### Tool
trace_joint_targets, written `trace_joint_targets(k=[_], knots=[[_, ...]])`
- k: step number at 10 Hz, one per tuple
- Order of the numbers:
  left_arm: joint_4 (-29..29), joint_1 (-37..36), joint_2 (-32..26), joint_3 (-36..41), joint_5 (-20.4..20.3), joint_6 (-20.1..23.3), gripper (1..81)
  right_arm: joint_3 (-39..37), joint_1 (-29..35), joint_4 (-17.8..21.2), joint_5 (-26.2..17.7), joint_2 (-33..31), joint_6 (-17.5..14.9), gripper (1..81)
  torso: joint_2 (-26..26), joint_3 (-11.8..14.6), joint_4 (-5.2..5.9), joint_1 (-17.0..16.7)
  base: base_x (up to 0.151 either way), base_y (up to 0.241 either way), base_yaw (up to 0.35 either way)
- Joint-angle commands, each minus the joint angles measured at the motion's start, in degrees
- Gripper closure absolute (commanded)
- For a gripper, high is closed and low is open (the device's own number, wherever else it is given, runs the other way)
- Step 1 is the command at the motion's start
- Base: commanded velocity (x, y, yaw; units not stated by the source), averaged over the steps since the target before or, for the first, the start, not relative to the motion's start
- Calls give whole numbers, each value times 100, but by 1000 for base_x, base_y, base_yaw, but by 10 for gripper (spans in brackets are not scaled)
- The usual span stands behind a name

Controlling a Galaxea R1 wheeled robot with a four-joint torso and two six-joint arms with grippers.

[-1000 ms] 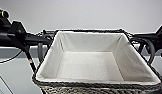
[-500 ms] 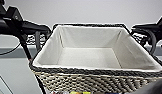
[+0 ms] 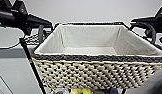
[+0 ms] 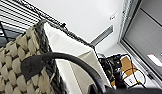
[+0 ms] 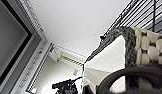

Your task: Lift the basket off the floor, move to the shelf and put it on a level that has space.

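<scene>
Head view is showing the basket (image 3: 97,62) riding level up at the shelf's (image 3: 32,40) top tier, can't tell either gripper's grip, so I'd be easing it forward evenly.

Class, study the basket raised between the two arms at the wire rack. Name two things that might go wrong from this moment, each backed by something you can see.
1. The basket is carried by thin dark loop handles at its ends; a loop might slip and tip it.
2. The basket sits right at the shelf's top wire tier, by a thin black post. Its rim or base may catch the wire edge and jolt the rack, where coloured toys lie below.
</scene>
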Motion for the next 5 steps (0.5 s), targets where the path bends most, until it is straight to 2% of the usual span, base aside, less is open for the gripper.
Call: trace_joint_targets(k=[1,5], knots=[[-145,-871,418,-594,-304,41,811,-699,1128,-50,-170,415,67,811,0,0,0,0,0,0,0],[-154,-994,770,-1014,-295,41,811,-1278,1269,-59,-406,749,85,811,0,0,0,0,0,0,0]])
